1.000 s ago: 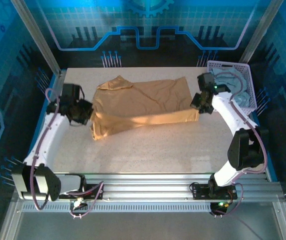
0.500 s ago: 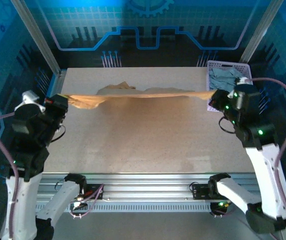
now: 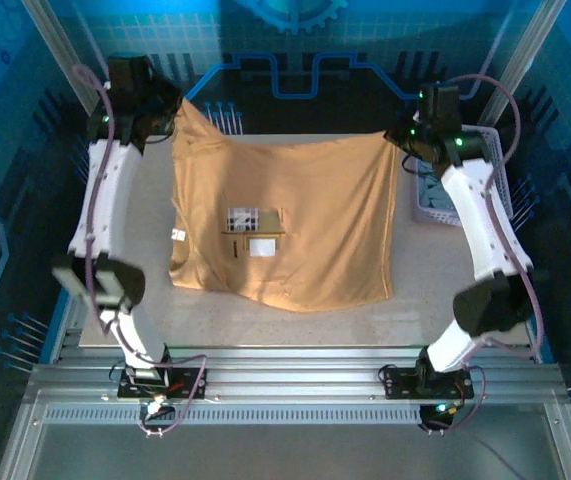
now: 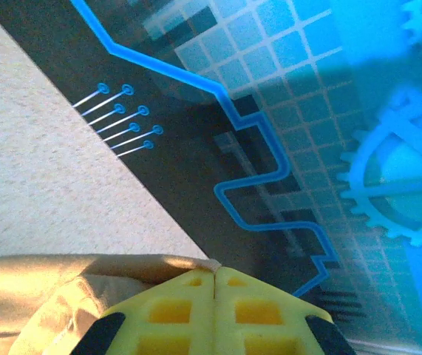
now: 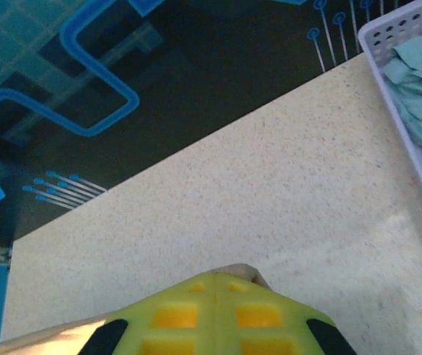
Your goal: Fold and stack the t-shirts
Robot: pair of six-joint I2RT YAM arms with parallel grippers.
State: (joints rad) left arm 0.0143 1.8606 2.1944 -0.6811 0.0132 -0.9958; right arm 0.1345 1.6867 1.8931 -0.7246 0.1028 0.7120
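Both arms had swung up and back, left tool (image 3: 172, 107) and right tool (image 3: 396, 135) clamped on the tan t-shirt (image 3: 295, 210), spread over the table (image 3: 265, 325).

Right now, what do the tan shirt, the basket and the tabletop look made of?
Tan shirt: thin soft fabric, matte; it drapes in wrinkles. Basket: pale moulded plastic, judging by its perforated wall. Tabletop: hard, speckled beige, stone-like or laminate; cannot tell which.

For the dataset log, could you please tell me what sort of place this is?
Likely a robot demo cell, not a home: aluminium frame posts, a blue circuit-print backdrop and a speckled table.
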